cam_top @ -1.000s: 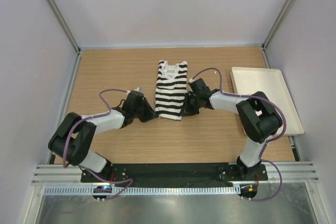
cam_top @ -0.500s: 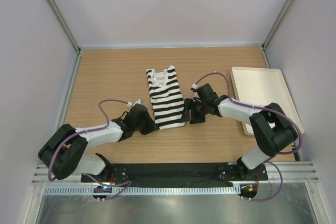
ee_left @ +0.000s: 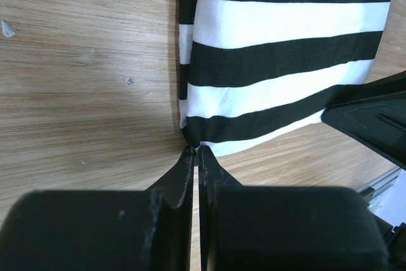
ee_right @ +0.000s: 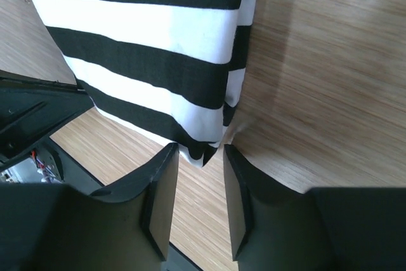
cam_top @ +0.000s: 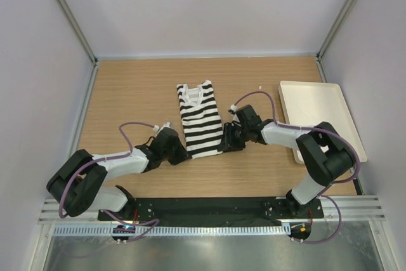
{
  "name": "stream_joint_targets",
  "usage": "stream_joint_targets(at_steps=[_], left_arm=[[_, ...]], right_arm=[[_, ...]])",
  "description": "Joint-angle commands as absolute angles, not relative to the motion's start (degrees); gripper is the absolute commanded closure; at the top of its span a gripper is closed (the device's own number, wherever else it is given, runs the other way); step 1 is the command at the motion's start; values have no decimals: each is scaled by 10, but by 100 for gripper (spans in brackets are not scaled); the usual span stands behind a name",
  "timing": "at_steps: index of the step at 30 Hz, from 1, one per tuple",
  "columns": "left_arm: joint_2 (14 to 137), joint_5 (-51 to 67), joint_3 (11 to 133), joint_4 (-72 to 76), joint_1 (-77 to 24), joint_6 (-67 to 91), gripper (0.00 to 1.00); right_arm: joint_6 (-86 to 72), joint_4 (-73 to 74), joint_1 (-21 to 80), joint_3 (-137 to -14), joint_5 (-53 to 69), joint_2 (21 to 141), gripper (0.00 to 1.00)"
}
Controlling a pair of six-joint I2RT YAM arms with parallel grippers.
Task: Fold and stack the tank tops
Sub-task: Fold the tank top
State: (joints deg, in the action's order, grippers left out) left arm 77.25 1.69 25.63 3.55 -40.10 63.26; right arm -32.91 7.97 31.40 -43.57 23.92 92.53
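The left gripper's (ee_left: 193, 152) fingers are pressed together. The hem corner of the tank top (cam_top: 200, 118) on the side away from the white tray (cam_top: 320, 115) is puckered right at their tips and looks pinched there. The right gripper's (ee_right: 201, 157) fingers (ee_right: 162, 195) stand apart, and the hem corner on the tray side hangs in the gap between them, with no pad visibly pressing it.

The right gripper sits between the tray and the tank top, low at the hem. The left gripper is on the far side of the garment from the tray, at the same end.

The tank top lies flat on the wooden table (cam_top: 127, 93), to the left of the tray and apart from it rather than in it. It forms a narrow strip whose long axis runs from the arms' side of the table toward the back wall. The white-trimmed V neck points to the back and the hem to the arm bases. The hem end leans slightly closer to the tray than the neck end.

Only the top view shows the neckline, the tray and the whole strip. The wrist views show just the lowest stripes and the wood grain. Each also catches the other gripper's black body at its edge, and they alone show how the fingers stand.
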Motion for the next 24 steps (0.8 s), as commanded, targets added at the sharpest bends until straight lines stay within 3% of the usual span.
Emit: stream_joint_targets(at_steps=[1, 4, 5, 6, 7, 11, 18, 24], left_arm=[[781, 4, 246, 33, -403, 635, 100], [783, 12, 250, 32, -403, 629, 100], [780, 18, 253, 31, -404, 627, 100], [778, 22, 256, 23, -404, 622, 100], [773, 25, 258, 17, -404, 619, 100], [737, 26, 286, -49, -415, 599, 100], [647, -40, 344, -218, -517, 609, 100], [559, -46, 347, -252, -567, 663, 100]], right_arm=[[-332, 61, 327, -450, 233, 936, 62], [-333, 64, 335, -452, 232, 931, 76], [-332, 69, 336, -453, 232, 927, 83], [-331, 80, 336, -454, 233, 924, 97], [-331, 87, 338, -453, 232, 919, 99], [-337, 118, 346, -425, 207, 856, 99], [-356, 207, 397, -389, 174, 720, 99], [-378, 290, 413, -407, 155, 620, 99]])
